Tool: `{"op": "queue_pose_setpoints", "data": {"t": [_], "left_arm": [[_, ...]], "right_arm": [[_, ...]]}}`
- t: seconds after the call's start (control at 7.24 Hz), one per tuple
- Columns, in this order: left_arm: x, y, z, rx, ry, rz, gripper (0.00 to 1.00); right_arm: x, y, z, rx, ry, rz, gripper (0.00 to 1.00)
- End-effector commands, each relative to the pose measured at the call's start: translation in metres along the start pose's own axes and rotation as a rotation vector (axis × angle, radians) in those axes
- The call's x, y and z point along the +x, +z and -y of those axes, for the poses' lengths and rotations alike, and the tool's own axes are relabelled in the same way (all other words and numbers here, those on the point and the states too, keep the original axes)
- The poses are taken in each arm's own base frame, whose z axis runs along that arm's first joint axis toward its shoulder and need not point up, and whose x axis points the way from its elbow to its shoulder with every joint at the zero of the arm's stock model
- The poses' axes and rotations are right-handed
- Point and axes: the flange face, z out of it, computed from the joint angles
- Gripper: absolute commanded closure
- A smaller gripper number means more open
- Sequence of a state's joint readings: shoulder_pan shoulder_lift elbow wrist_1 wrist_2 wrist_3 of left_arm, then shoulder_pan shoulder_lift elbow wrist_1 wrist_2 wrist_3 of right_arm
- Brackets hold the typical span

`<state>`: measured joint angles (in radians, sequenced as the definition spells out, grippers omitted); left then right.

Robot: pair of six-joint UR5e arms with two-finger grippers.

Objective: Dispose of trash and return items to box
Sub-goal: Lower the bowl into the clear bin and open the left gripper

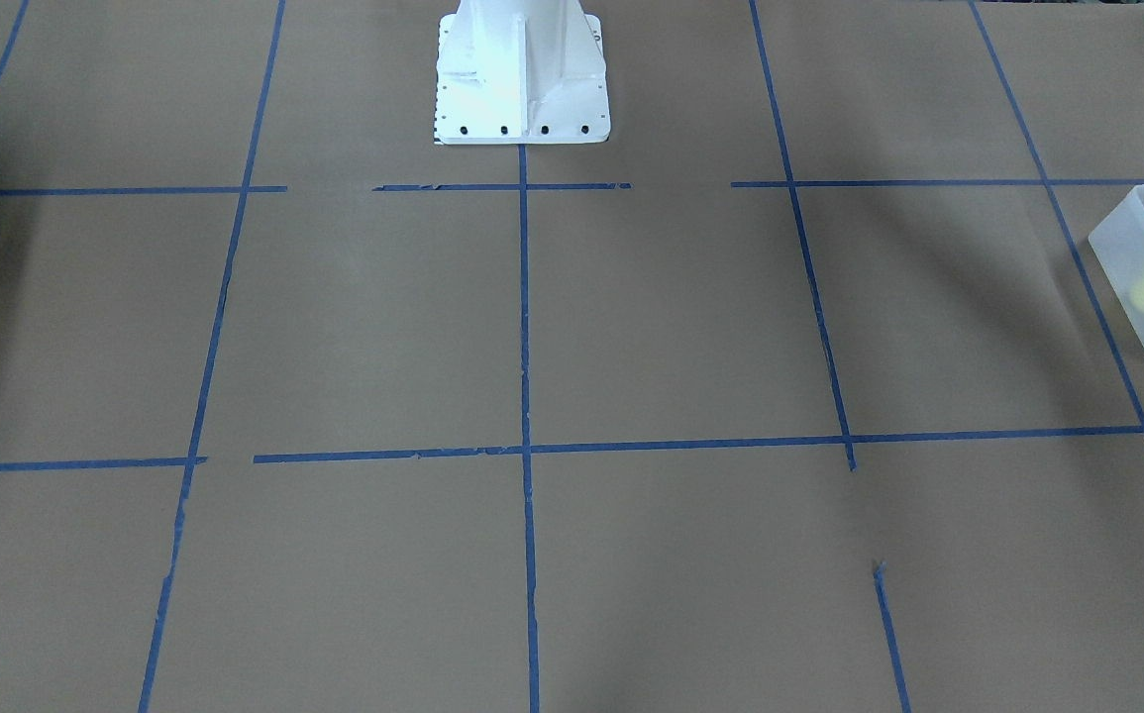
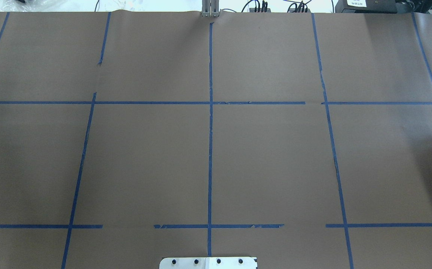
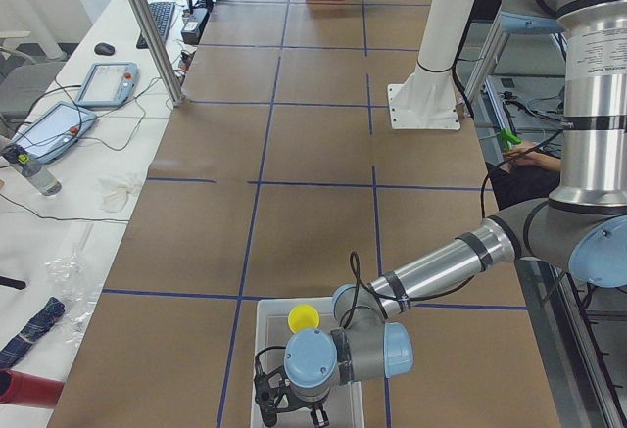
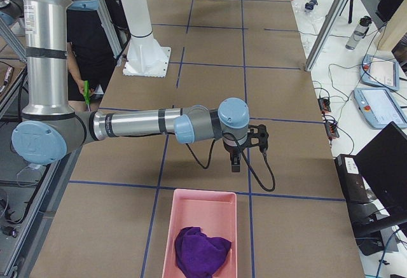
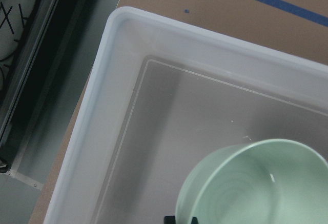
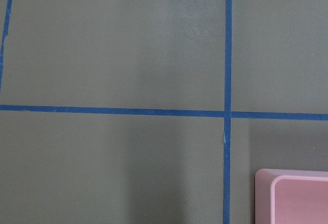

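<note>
Left gripper (image 3: 291, 410) hangs over the box (image 3: 266, 342) at the table's end, close to the rim; whether its jaws are parted cannot be told. Below it, a pale green cup (image 5: 256, 183) shows inside the box, and the yellow cup (image 3: 303, 317) stands further in. Beyond lies open table. The right gripper (image 4: 236, 162), its grip equally unclear, hovers near the pink tray (image 4: 200, 193).

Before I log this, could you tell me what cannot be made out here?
Left gripper: open or shut unclear, left side view, and just fingertips at left wrist view's bottom edge.
Green cup: cut off by left wrist view's edge; whether held, unclear.
Right gripper: state unclear, right side view only.
Box: cut off by front view's right edge.
</note>
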<state>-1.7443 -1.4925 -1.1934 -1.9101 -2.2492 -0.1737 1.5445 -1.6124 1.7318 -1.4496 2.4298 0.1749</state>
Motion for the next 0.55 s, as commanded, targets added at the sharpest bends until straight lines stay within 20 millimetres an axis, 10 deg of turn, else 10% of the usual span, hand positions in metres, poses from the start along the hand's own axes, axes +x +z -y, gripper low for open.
{"op": "queue_pose_setpoints", "data": {"t": [0.0,0.41], "left_arm": [[0.004,-0.007,0.008,0.021,0.012,0.032,0.00],[0.078,-0.098,0.030,0.202,0.134,0.004,0.00]], "right_arm": [[-0.001,0.000,0.000,0.001,-0.003,0.001,0.00],[-0.004,-0.002,0.004,0.005,-0.008,0.001,0.00]]}}
